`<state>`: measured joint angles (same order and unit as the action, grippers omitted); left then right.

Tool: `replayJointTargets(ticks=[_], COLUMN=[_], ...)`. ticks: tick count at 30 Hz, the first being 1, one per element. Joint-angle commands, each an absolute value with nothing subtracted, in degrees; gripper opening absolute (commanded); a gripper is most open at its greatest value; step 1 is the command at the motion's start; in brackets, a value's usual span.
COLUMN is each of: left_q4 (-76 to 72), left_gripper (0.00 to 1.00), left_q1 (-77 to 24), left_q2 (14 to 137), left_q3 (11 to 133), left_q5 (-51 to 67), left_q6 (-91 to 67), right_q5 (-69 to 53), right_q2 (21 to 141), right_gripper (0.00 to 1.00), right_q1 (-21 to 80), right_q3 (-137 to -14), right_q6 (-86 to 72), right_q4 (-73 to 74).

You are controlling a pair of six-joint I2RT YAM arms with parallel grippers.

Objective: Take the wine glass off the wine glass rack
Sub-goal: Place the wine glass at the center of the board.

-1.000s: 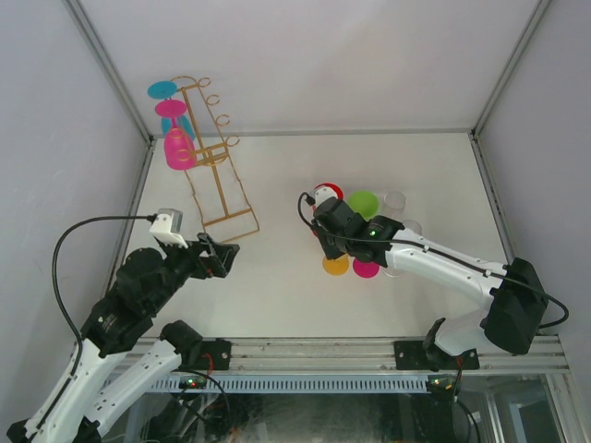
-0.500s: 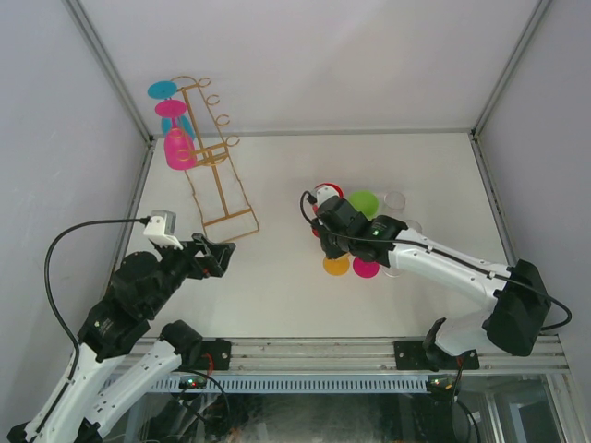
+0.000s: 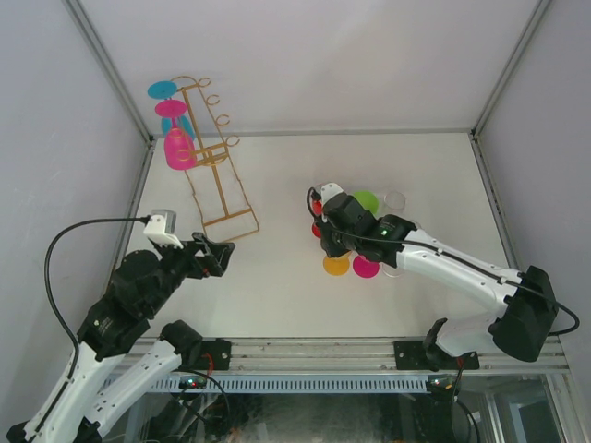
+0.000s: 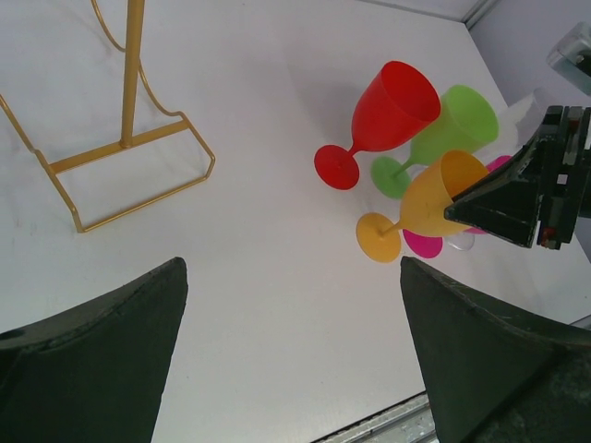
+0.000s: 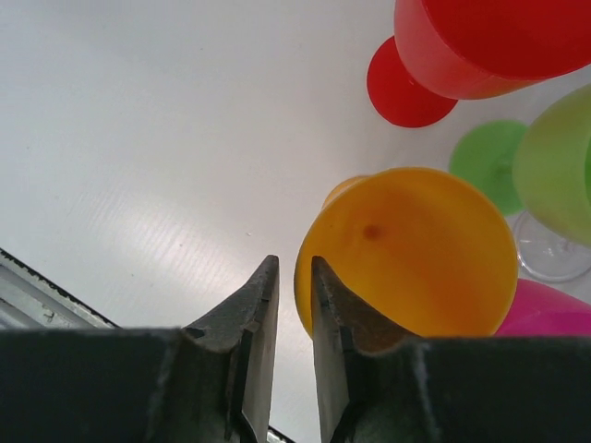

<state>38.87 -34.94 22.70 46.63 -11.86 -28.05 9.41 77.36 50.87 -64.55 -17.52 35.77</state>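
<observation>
The gold wine glass rack [image 3: 222,189] stands at the back left, and its base frame [image 4: 129,138] shows in the left wrist view. A pink wine glass [image 3: 178,149] hangs upside down on it, with a blue one [image 3: 186,125] behind. My right gripper [image 3: 330,242] is low over a cluster of glasses on the table. Its jaws [image 5: 294,263] stand a narrow gap apart at the rim of the orange glass [image 5: 416,249], with bare table showing between the left finger and the glass. My left gripper [image 3: 222,256] is wide open and empty [image 4: 291,268], hovering short of the rack.
Around the orange glass [image 4: 439,189] stand a red glass [image 4: 392,106], a green glass [image 4: 462,120], a pink one [image 3: 366,269] and a clear one [image 3: 395,199]. The enclosure's walls close in the table at left, back and right.
The right gripper's jaws have parted a little at the orange glass, and the gripper has shifted slightly right. The left arm drew back slightly to the left early on.
</observation>
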Motion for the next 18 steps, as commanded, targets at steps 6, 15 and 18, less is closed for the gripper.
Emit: replayJointTargets(ticks=[6,15,18], left_q4=[41.35,47.98,47.81], left_gripper=[1.0,1.0,1.0], left_q1=[-34.54,-34.29,-33.42], left_q2=[27.02,37.55,39.58], left_q3=[56.21,73.21,77.46], left_q5=[-11.46,-15.45,-14.43], left_q6=[-24.71,-19.13,-19.55], right_q5=[1.93,0.81,0.21], right_q2=[72.22,62.48,58.27], right_gripper=[0.24,0.48,0.54], right_q1=[48.67,46.82,46.46], right_q3=[-67.44,-67.68,-66.99], right_q6=[-20.52,-23.63,-24.15], right_q4=[35.06,34.51,33.92])
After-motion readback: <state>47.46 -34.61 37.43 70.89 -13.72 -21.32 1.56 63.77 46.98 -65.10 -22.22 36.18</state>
